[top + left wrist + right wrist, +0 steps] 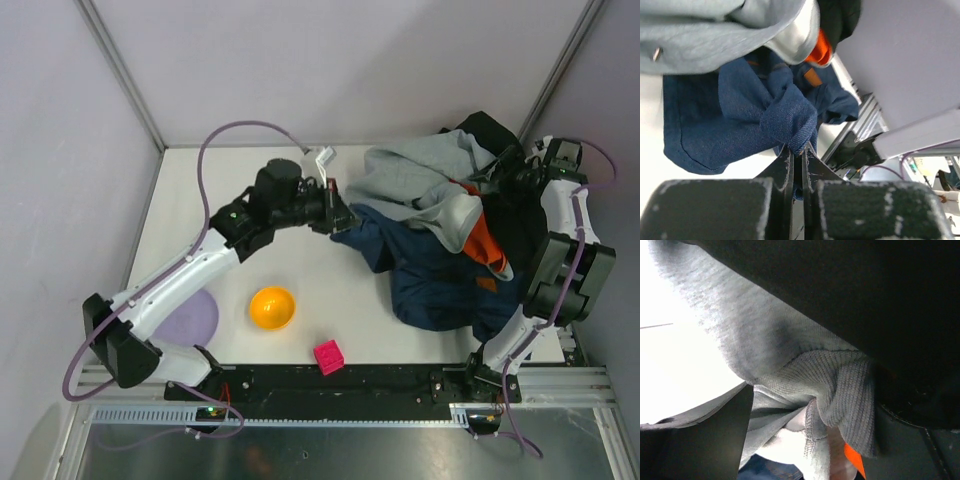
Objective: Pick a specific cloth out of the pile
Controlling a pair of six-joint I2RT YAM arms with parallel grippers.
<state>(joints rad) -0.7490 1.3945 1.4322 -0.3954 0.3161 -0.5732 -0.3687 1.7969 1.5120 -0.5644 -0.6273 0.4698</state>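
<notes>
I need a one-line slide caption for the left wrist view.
Left claw shut on a fold of the navy cloth, beneath the grey garment.

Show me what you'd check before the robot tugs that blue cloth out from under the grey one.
1. Grip: ok, left gripper shut on a bunched corner of the cloth.
2. Colour held: ok, navy, not grey.
3. Free of the pile: not ok, grey garment lies over the cloth's far side.
4. Helper out of the way: not ok, right gripper stands open with the grey cuff between its jaws.
5. Path: ok, orange bowl lies apart from the cloth.
</notes>
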